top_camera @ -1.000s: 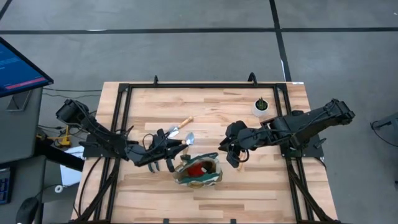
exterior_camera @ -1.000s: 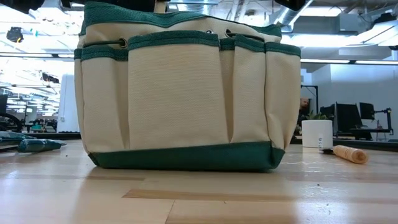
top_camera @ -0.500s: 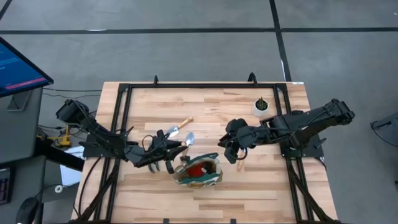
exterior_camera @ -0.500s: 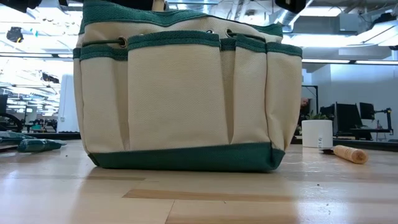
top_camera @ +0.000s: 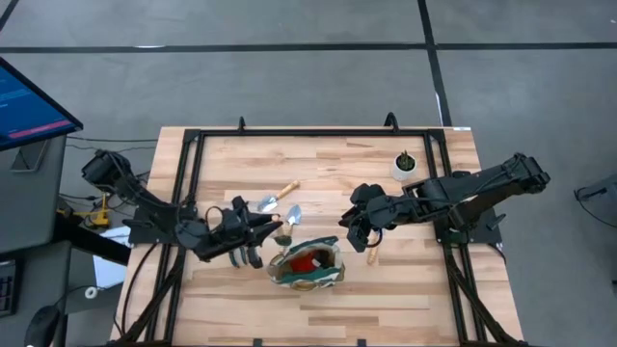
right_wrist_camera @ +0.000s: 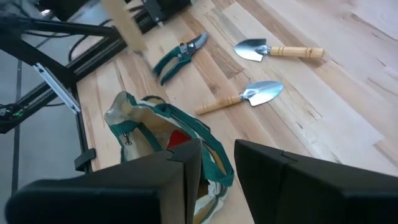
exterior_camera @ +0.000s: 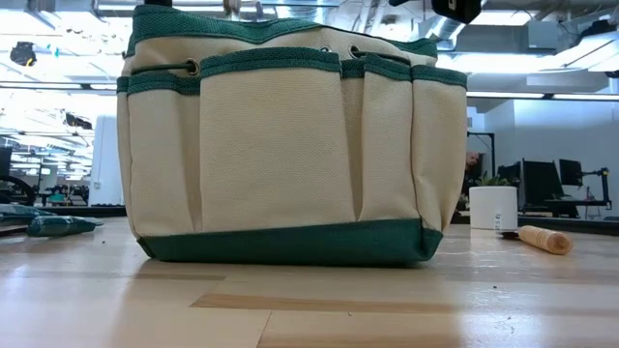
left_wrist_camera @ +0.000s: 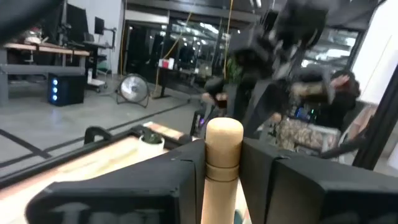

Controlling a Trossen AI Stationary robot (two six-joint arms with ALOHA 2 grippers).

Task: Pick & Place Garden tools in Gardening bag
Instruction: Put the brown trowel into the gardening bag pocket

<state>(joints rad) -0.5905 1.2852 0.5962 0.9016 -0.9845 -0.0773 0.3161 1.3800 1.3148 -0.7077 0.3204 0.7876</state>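
My left gripper (left_wrist_camera: 222, 186) squeezes a wooden handle (left_wrist_camera: 222, 158), which stands straight up between my fingers. Just beside that hand sits the bag (top_camera: 307, 265), red inside. My right gripper (top_camera: 355, 234) hangs near the bag's other side; its fingers have a small gap and hold nothing I can see. Past the bag lie two trowels (right_wrist_camera: 244, 96) and green shears (right_wrist_camera: 178, 55). Farther off stands a white pot (top_camera: 405, 165).
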